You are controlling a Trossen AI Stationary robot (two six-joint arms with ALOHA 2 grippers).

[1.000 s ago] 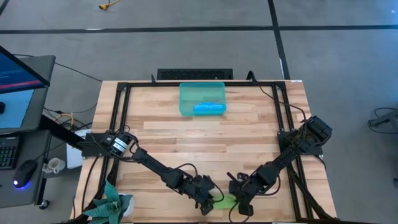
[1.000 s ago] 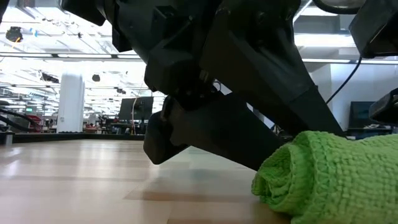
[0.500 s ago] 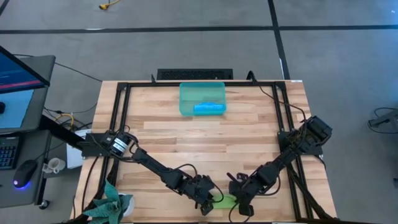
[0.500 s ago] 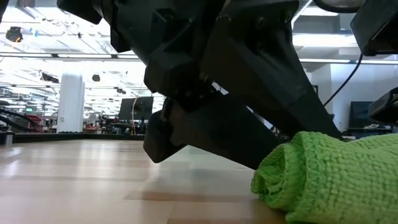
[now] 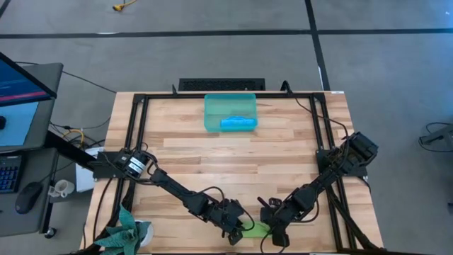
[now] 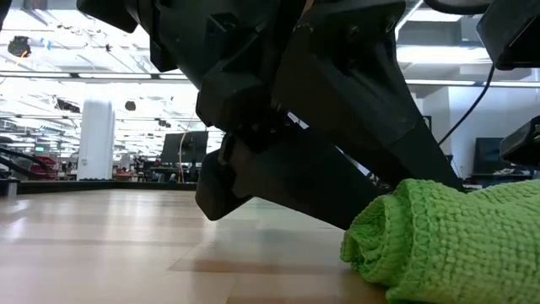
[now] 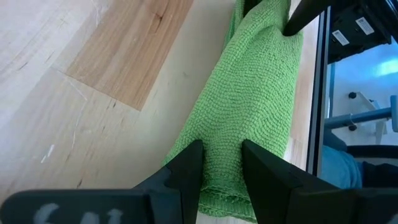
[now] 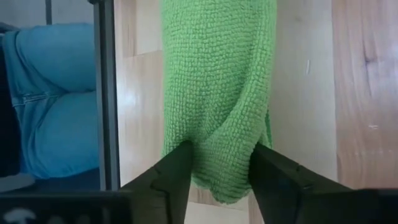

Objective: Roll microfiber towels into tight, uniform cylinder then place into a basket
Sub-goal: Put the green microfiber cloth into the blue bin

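Observation:
The lime green towel (image 5: 256, 229), rolled into a short cylinder, lies on the wood near the table's near edge, between my two grippers. My left gripper (image 7: 221, 152) is shut on the roll's left end and my right gripper (image 8: 221, 152) is part open around its right end. In the low view the roll's spiral end (image 6: 380, 245) shows under a dark gripper body. The teal-green basket (image 5: 212, 113) stands at the far middle of the table. The sky blue towel (image 5: 238, 123) lies rolled inside it. My left gripper pinches the roll's left end (image 7: 221, 171) between its two fingers, one on each side of the roll. It comes slanting down from the table's left, in line with the roll's length. The roll lies on the table. My right gripper has the roll's right end (image 8: 221, 162) between its two fingers, and the cloth fills the wide gap and narrows there. It comes steeply down from the table's right, in line with the roll. The roll rests on the wood.
A black frame rail (image 8: 106, 93) runs along the near edge, close beside the roll. Beyond it a person's legs in blue jeans (image 8: 50, 99) show. A small plant (image 5: 127, 234) stands at the near left corner. Bare wood (image 5: 233, 159) lies between the roll and the basket.

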